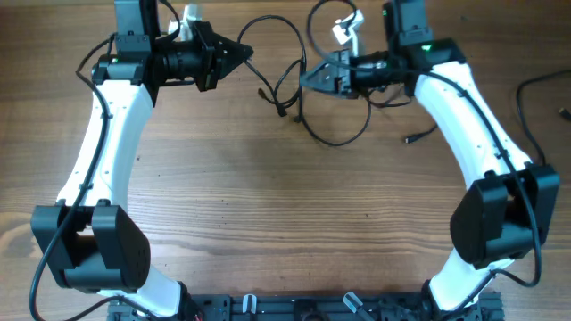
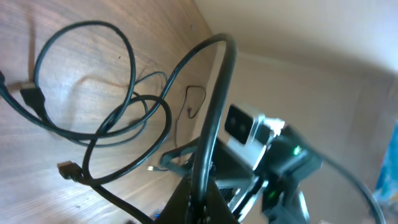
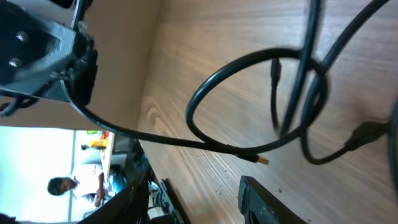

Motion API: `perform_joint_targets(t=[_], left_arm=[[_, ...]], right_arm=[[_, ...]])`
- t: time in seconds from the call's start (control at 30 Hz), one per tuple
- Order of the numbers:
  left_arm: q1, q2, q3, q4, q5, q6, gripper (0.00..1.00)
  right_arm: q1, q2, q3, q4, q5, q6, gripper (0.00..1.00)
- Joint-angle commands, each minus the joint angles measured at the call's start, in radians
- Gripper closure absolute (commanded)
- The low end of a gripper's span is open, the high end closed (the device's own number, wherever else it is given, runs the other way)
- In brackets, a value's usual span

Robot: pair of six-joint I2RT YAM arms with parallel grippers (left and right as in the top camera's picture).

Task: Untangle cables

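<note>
Your tabletop (image 1: pixel 268 205) is warm, streaky wood grain, with a pale wall (image 2: pixel 323 81) beyond. The thin, black, rubbery cables (image 2: pixel 214 115) loop loosely near the far edge, mid-table. Your left gripper (image 1: pixel 243 53) is clamped on one strand. Your right gripper (image 1: pixel 306 78) has its fingers apart beside the tangle.

Robotics lab: a white left arm (image 1: pixel 103 143) and right arm (image 1: pixel 473 116) rise from a wood-grain table (image 1: pixel 268 232) beside a plain beige wall (image 2: pixel 323 81); a person (image 3: pixel 62 186) is visible in the bright room beyond.
</note>
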Motion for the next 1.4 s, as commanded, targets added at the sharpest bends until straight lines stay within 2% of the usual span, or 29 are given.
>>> perform_joint_targets(t=[0.0,0.1,0.33,0.47,0.53,0.57,0.6,0.67,0.77,0.93,1.1,1.23,1.37], left_arm=[[-0.001,0.008,0.001,0.0,-0.01,-0.173,0.96],[-0.01,0.008,0.001,-0.003,-0.003,-0.186,0.96],[-0.034,0.008,0.001,-0.003,-0.004,-0.182,0.96],[-0.035,0.008,0.001,-0.003,-0.003,-0.169,0.96],[-0.036,0.008,0.001,-0.003,-0.003,-0.142,0.96],[-0.036,0.008,0.001,-0.003,-0.004,-0.114,0.96],[-0.036,0.008,0.001,-0.003,-0.006,-0.074,0.96],[-0.036,0.008,0.001,-0.004,-0.008,0.024,0.96],[-0.048,0.008,0.001,-0.055,-0.029,0.16,0.96],[-0.058,0.008,0.001,-0.131,-0.066,0.277,0.96],[-0.055,0.008,0.001,-0.198,-0.198,0.372,0.96],[-0.055,0.008,0.001,-0.251,-0.327,0.505,0.96],[-0.055,0.008,0.001,-0.259,-0.337,0.61,0.96]], right_arm=[[0.024,-0.016,0.004,0.019,0.097,0.111,0.52],[0.045,-0.016,0.004,0.075,0.102,0.182,0.52],[0.129,-0.015,0.004,0.148,0.282,0.338,0.54],[0.16,-0.006,0.004,0.159,0.343,0.389,0.64],[0.161,0.002,0.004,0.175,0.342,0.398,0.82],[0.16,0.002,0.004,0.182,0.342,0.402,0.93],[0.159,0.001,0.004,0.204,0.333,0.414,0.96],[0.154,0.0,0.004,0.297,0.25,0.422,0.96],[0.14,0.0,0.004,0.467,0.169,0.559,0.96],[0.091,0.0,0.004,0.592,0.166,0.73,0.96],[-0.008,-0.005,0.004,0.539,0.069,0.667,0.95],[-0.098,-0.006,0.004,0.307,0.064,0.471,0.96],[-0.102,-0.006,0.004,0.134,0.143,0.297,0.96]])
